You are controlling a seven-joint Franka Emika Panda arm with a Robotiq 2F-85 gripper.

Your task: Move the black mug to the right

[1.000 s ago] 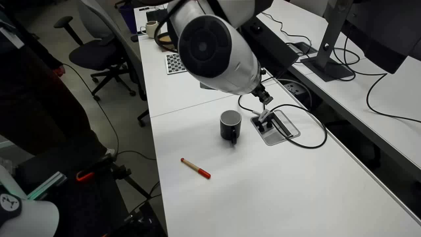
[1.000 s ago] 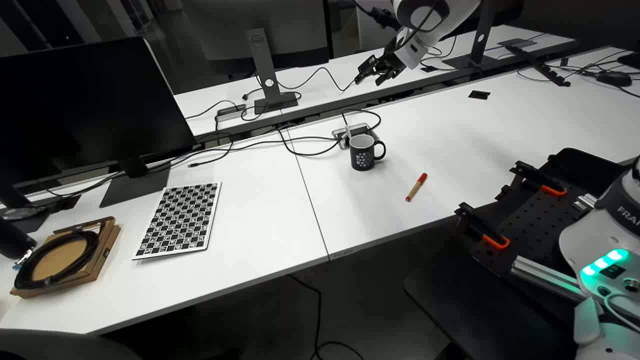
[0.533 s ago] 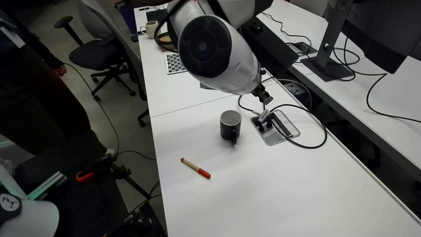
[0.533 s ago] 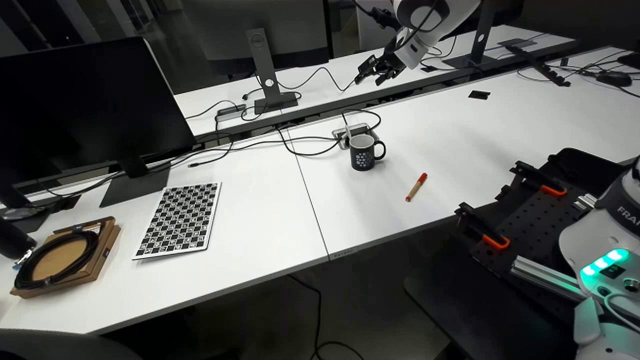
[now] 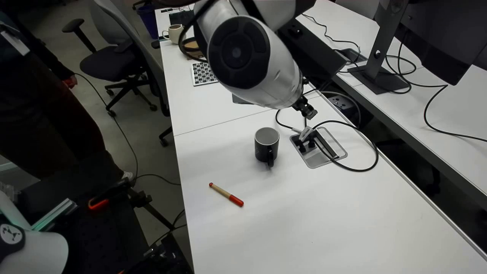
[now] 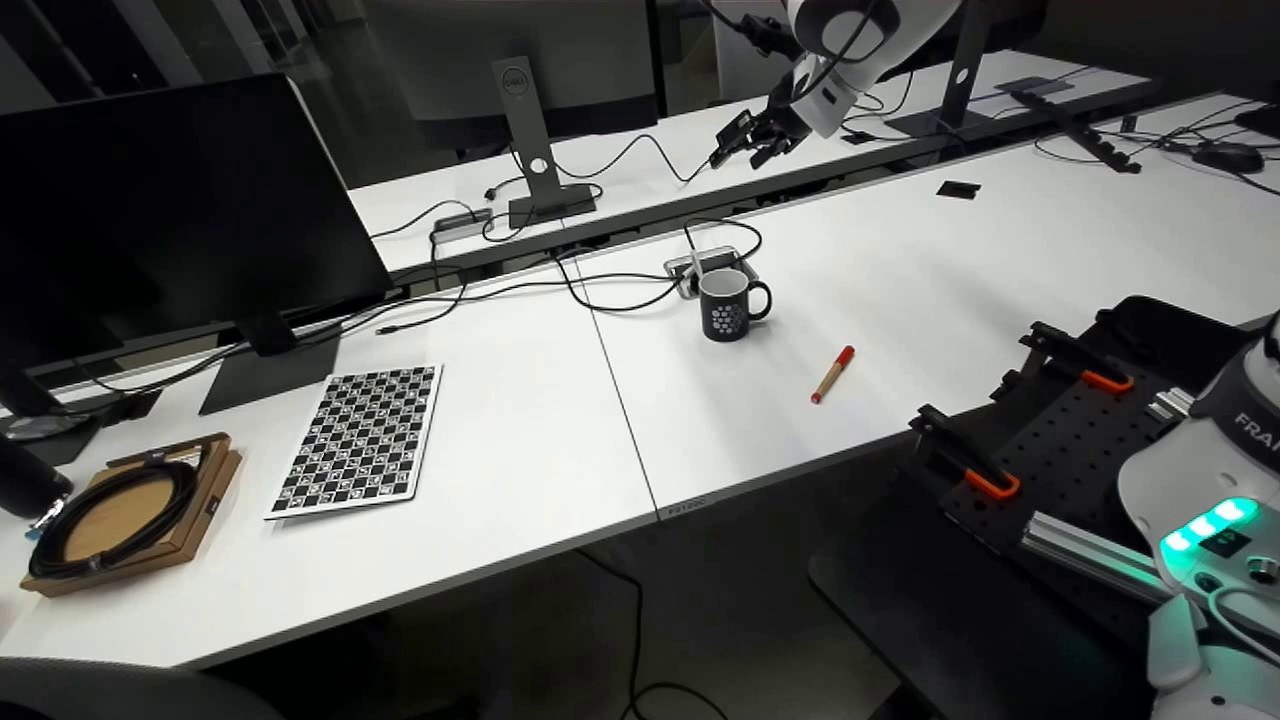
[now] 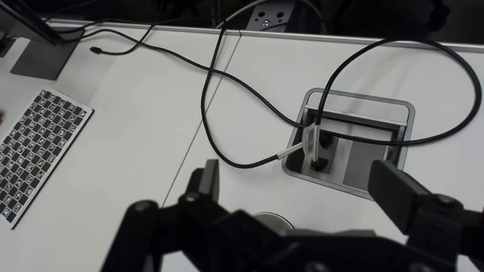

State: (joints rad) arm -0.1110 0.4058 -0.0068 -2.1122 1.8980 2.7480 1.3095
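Fingers (image 7: 393,198) gape wide, holding nothing, and the black mug (image 5: 266,148) stands ungripped on the counter (image 5: 323,217), so I'd say grasp and rightward move remain

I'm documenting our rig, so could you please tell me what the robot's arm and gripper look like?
The arm is whitish and rounded, with a round black cap and a black cable. Its base shows green lights and cut-off lettering starting "FRA". The gripper is black, with jointed links and two flat pads.
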